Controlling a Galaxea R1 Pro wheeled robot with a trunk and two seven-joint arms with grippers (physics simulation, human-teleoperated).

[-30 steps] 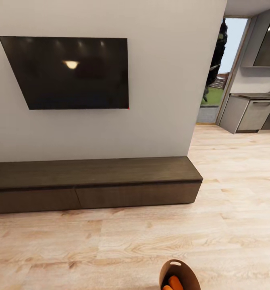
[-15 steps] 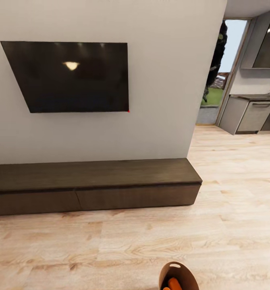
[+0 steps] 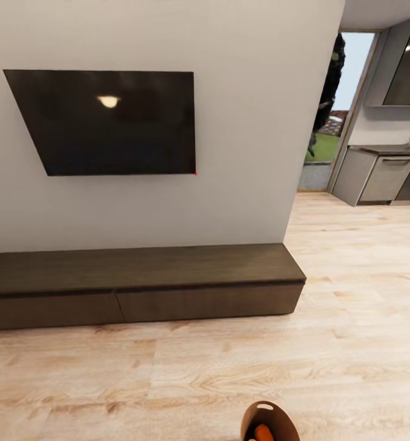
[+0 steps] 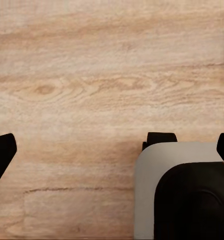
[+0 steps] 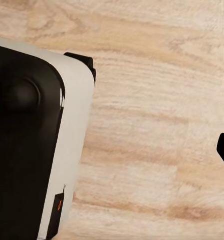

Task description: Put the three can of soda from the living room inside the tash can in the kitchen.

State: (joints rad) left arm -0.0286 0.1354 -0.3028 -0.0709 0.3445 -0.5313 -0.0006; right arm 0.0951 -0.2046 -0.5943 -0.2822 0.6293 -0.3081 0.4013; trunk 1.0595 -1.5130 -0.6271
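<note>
Head view, nearest first: the tash can (image 3: 270, 421) sits at the bottom edge on the wood floor (image 3: 229, 373), its tan inside holding one orange can of soda (image 3: 264, 432); a second orange shape beside it is probably another can, though too little shows to be sure. Beyond the bin runs the long dark low cabinet (image 3: 144, 285), with the black TV (image 3: 107, 121) on the grey wall above. Farthest, to the right, stand the grey kitchen counter units (image 3: 382, 174) with a tap. No label or writing is readable anywhere.

The left gripper (image 4: 112, 150) points down at bare floor, its dark fingertips wide apart with nothing between them, beside the robot's grey-and-black base (image 4: 184, 192). Of the right gripper (image 5: 192, 150) a single fingertip edge shows over the floor; its state cannot be judged.
</note>
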